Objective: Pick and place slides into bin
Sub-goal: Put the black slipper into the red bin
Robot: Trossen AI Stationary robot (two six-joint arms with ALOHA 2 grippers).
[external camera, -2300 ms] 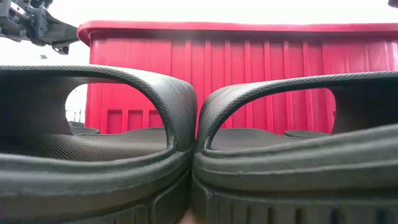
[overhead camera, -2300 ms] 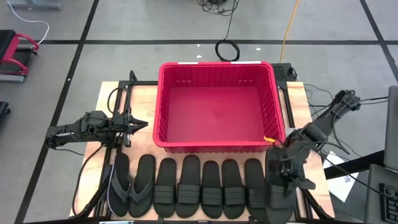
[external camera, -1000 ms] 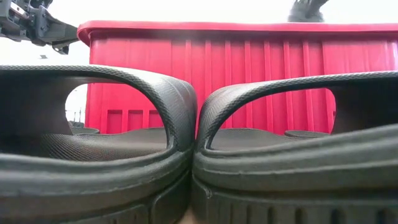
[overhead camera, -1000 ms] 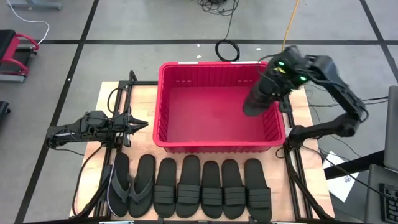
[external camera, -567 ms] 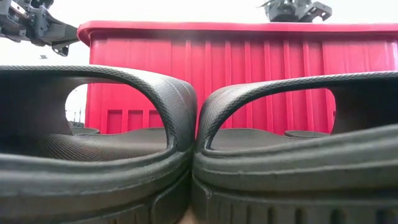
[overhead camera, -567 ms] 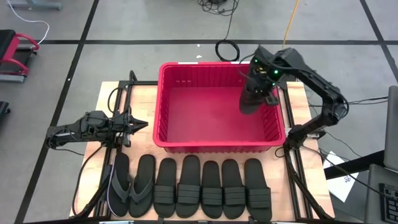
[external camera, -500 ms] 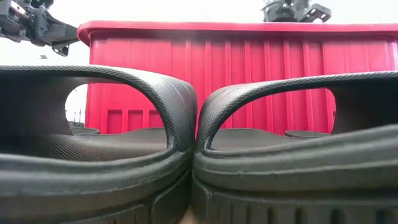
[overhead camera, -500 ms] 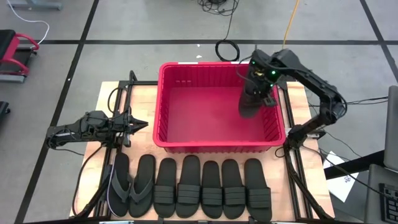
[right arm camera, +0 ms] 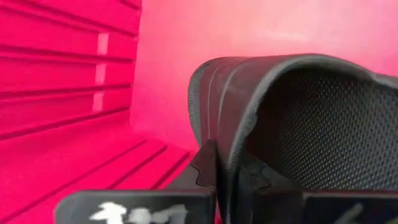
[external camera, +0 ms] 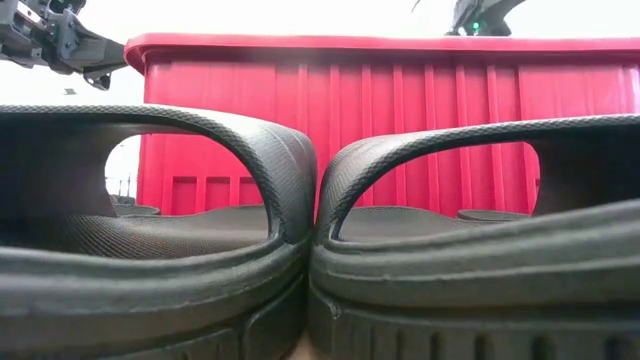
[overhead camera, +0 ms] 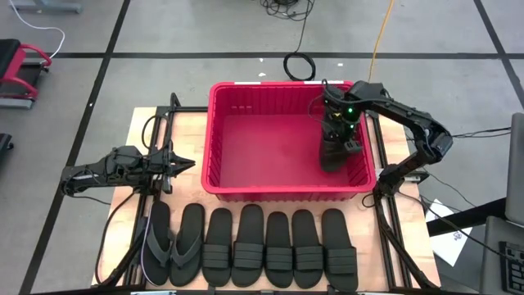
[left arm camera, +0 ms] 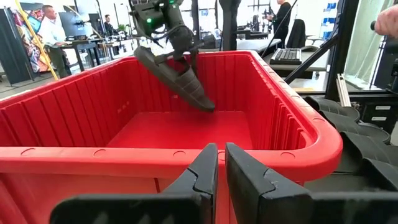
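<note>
high view: your right gripper is clamped on a slide inside the bin, centre right, near its right wall; seven slides line the bottom. left gripper, fingers together, waits mid-left. left wrist view: the slide hangs tilted above the floor.

Both arms are dark, jointed units — matte black housings throughout. Right arm carries a lit green indicator near the wrist; left arm trails black cabling — fingers black, angular.
</note>
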